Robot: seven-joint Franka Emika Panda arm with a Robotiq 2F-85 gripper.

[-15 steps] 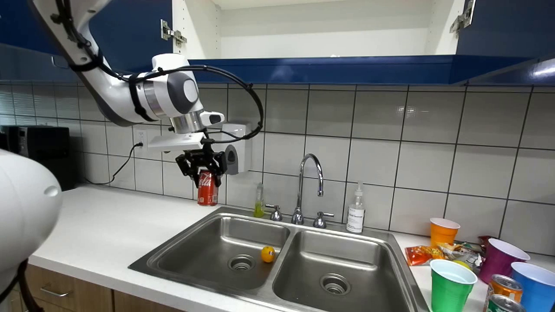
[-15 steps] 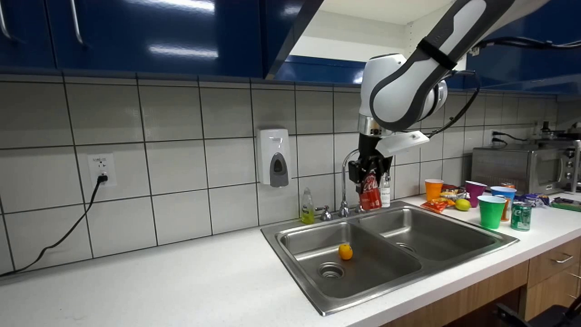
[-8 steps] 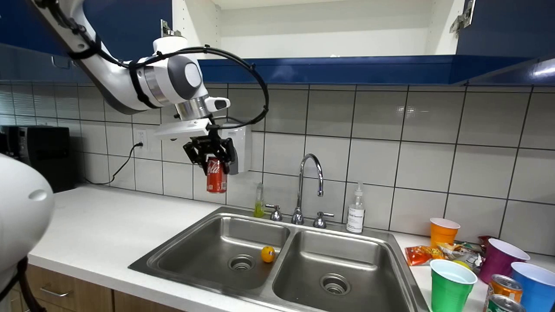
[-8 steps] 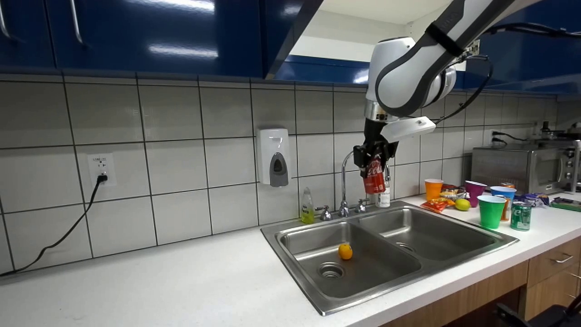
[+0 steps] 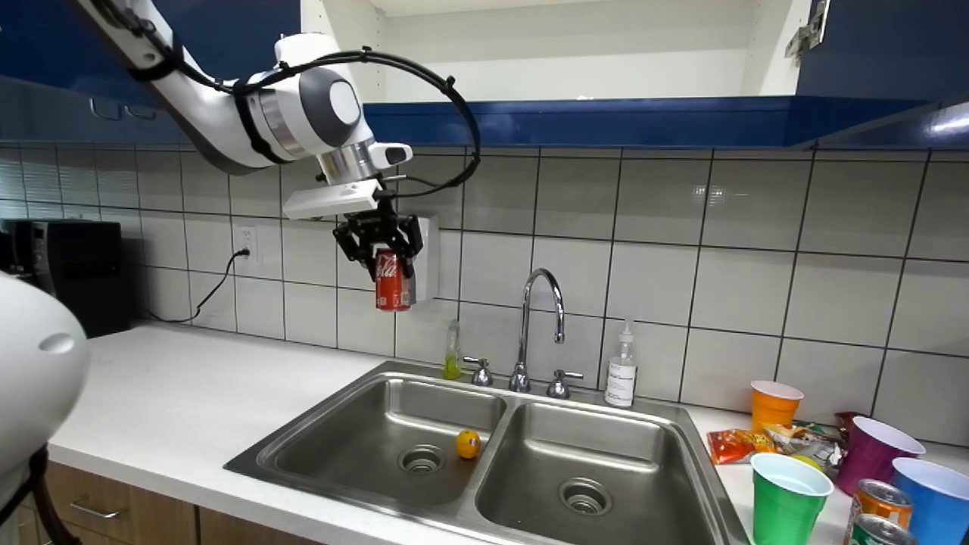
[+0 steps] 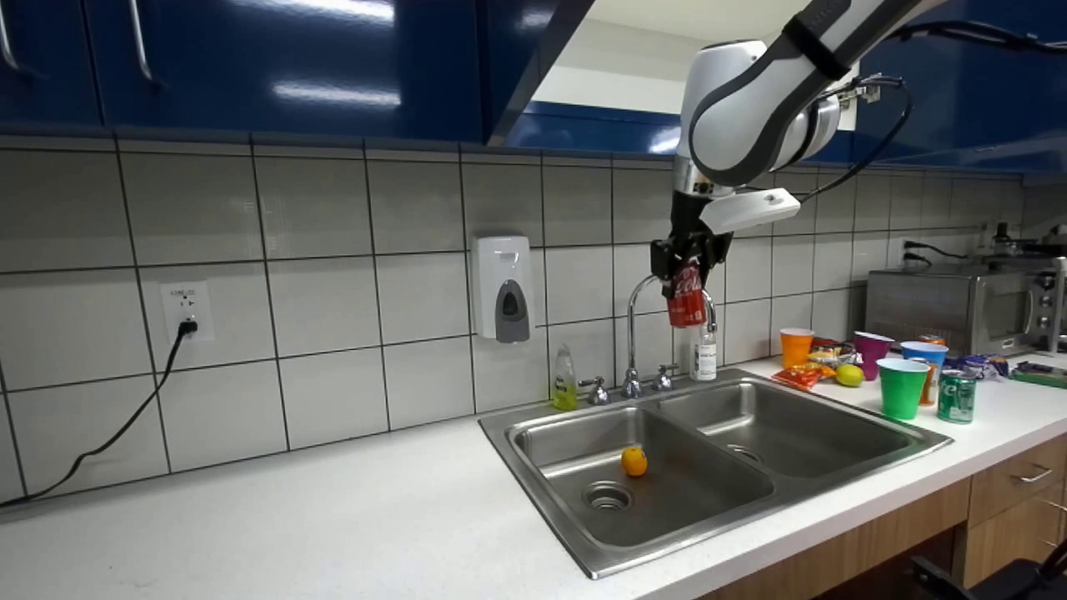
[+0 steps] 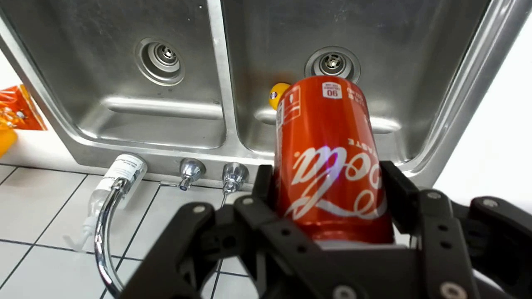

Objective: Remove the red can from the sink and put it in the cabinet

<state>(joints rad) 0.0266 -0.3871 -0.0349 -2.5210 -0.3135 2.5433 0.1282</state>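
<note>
Currently the fingers (image 7: 401, 199) are closed on the red can (image 7: 332, 158), one at each side, the can near upright in mid-air, higher than the sink (image 5: 356, 446) and lower than the cabinet (image 5: 575, 123), which stands open, white inside. Which basin lies straight under it: cannot tell. Obstacles noted: the cabinet's blue lower edge, above can level; the curved tap (image 6: 632, 346), partly hidden by fingers and can in an exterior view. Behind the basins stand a soap bottle (image 6: 564, 392), yellow-green, and a pump bottle (image 5: 621, 378) with a white label. One basin holds a small round orange thing (image 5: 468, 444) near the drain (image 5: 422, 459). Past the sink's end, clustered on the white table (image 5: 189, 393): orange cup (image 5: 772, 412), purple cup (image 5: 870, 462), green cup (image 5: 789, 499), blue cup (image 5: 935, 496), orange can (image 5: 884, 502), green can (image 6: 956, 402), lime (image 6: 849, 376), snack packets (image 5: 730, 446). Wooden drawers (image 5: 113, 506) below. Tiled wall (image 5: 658, 280), pale with dark joints, carries a soap dispenser (image 6: 503, 271) and a socket (image 6: 186, 302) with a black plug (image 6: 189, 327) in it. A grey oven (image 6: 921, 308) stands farther along; bright streaks show on the glossy blue doors (image 6: 250, 58).
</note>
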